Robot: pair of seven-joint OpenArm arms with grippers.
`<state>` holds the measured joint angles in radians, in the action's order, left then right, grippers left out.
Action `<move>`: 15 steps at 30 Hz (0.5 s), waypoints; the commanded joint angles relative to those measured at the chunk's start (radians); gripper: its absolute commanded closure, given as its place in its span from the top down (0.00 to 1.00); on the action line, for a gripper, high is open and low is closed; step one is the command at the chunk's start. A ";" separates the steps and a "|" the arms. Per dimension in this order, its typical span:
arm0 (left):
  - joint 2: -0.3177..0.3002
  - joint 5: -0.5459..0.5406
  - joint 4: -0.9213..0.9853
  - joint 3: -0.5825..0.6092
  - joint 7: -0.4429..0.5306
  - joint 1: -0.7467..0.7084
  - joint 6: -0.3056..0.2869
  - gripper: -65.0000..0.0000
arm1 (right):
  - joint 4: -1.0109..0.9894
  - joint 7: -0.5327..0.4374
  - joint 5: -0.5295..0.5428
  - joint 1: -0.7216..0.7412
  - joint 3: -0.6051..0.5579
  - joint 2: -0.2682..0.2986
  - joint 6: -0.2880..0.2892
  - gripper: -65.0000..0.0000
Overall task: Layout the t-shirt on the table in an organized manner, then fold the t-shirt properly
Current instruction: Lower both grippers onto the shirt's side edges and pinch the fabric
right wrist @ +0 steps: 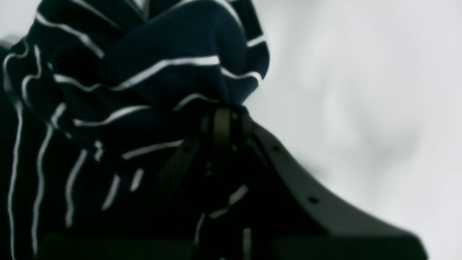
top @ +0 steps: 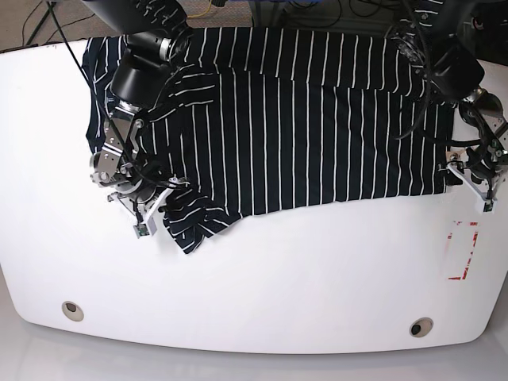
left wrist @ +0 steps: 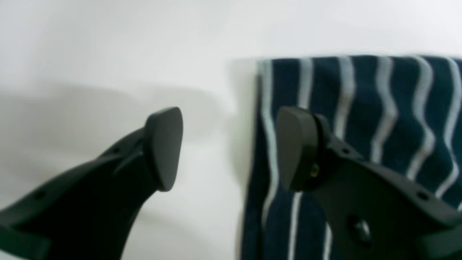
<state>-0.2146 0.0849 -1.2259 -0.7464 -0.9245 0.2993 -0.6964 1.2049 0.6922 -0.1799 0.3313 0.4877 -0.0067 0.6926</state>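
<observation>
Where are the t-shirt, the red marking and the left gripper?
t-shirt (top: 317,135), base view, middle of the spread striped cloth.
red marking (top: 463,251), base view, rectangle outline on the table's right side.
left gripper (left wrist: 231,148), left wrist view, gap between its open fingertips.

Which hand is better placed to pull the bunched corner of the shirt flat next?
Right hand: it's shut on the bunched shirt corner. The left hand is open at the far edge.

T-shirt (top: 302,127): very dark navy, near black, with thin evenly spaced white stripes. Table (top: 302,270): glossy white; red-outlined rectangle (top: 462,251) right of the shirt hem, two metal-ringed holes (top: 72,309) along the near edge. Gripper fingers (left wrist: 164,148): matte black.
</observation>
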 commanded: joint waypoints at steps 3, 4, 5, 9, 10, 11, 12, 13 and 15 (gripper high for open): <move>-0.012 -0.015 0.051 0.003 0.051 0.036 -0.002 0.60 | 0.022 -0.019 0.016 0.024 -0.007 0.003 0.006 0.00; -0.012 -0.012 0.067 0.003 0.064 0.036 -0.002 0.60 | 0.022 -0.019 0.016 0.024 -0.007 0.001 0.006 0.00; -0.012 -0.010 0.080 0.004 0.074 0.038 -0.002 0.60 | 0.022 -0.019 0.016 0.024 -0.007 0.001 0.006 0.00; -0.012 -0.010 0.140 0.004 0.100 0.038 -0.002 0.60 | 0.023 -0.019 0.016 0.024 -0.008 0.000 0.006 0.00; -0.013 -0.010 0.154 0.006 0.103 0.039 -0.002 0.60 | 0.023 -0.019 0.016 0.025 -0.010 0.000 0.006 0.00; -0.013 -0.010 0.162 0.006 0.103 0.039 -0.002 0.60 | 0.023 -0.019 0.016 0.027 -0.010 0.000 0.006 0.00; -0.013 -0.010 0.171 0.012 0.103 0.039 -0.002 0.60 | 0.023 -0.019 0.016 0.027 -0.010 0.000 0.006 0.00; -0.013 -0.010 0.176 0.020 0.103 0.039 -0.002 0.60 | 0.023 -0.019 0.016 0.028 -0.010 0.000 0.006 0.00; -0.013 -0.014 0.177 0.038 0.103 0.039 -0.002 0.60 | 0.029 -0.019 0.016 0.030 -0.010 0.001 0.006 0.00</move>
<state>-0.2230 0.0677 -1.0473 -0.7227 -0.8093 0.3271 -0.6983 1.2057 0.6922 -0.1802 0.3321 0.4816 -0.0116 0.6922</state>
